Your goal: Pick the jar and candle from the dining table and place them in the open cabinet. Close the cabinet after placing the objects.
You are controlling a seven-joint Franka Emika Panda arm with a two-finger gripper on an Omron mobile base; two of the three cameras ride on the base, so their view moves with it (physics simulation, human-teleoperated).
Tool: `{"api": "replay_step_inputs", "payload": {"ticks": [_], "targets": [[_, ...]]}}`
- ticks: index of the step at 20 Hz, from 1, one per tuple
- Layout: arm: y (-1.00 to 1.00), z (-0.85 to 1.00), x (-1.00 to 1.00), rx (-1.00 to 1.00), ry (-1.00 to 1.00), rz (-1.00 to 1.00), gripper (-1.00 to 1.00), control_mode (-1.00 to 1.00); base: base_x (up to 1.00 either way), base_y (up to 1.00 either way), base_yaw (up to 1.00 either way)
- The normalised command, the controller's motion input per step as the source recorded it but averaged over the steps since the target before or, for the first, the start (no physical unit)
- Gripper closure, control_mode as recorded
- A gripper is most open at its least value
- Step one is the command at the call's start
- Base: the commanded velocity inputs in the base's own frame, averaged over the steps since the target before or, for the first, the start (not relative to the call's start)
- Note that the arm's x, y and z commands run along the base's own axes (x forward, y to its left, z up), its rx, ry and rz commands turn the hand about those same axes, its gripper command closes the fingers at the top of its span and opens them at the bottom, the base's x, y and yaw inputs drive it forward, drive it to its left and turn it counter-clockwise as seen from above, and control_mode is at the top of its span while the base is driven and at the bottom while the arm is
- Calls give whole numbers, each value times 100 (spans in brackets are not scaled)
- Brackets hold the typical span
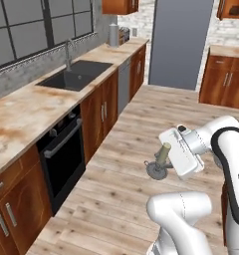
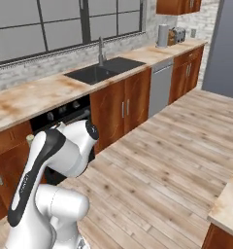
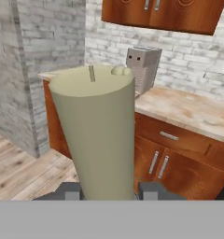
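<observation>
Clamped on the candle, one dark fingertip showing on each side of the beige stick low in the hand view, wick pointing up and away from the camera. Held, then, not merely touched: in the left base view the candle hangs tilted in mid-air over the wood floor, its round dark dish holder still attached at the lower end, the gripper closed round the stick just beside the white hand.

Well clear of any surface, with the arm folded back toward the base. No dining table in sight here, and no jar either. To the left, a long counter with a dark sink, an oven below it. Ahead of the hand, a toaster on a counter against a brick wall, and the underside of a closed wall cabinet above.

Looks like the carrying step for the candle: picked up, on the way, not yet placed. Whether the jar has already gone in cannot be told from here.

Next calls for reaching the open cabinet, bringing the candle upright, setting the holder flat on a shelf, then letting go gently, since a tilted release would likely tip so small a base.
</observation>
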Motion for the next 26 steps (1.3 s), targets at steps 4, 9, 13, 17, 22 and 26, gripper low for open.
{"api": "replay_step_inputs", "payload": {"ticks": [4,9,13,17,22,26], "targets": [[0,0,0,0,0,0,100,100,57,0,-27],[0,0,0,0,0,0,100,100,58,0,-25],[0,0,0,0,0,0,100,100,57,0,-25],[0,0,0,0,0,0,100,100,57,0,-26],[0,0,0,0,0,0,100,100,57,0,-26],[0,0,0,0,0,0,100,100,57,0,-26]]}}
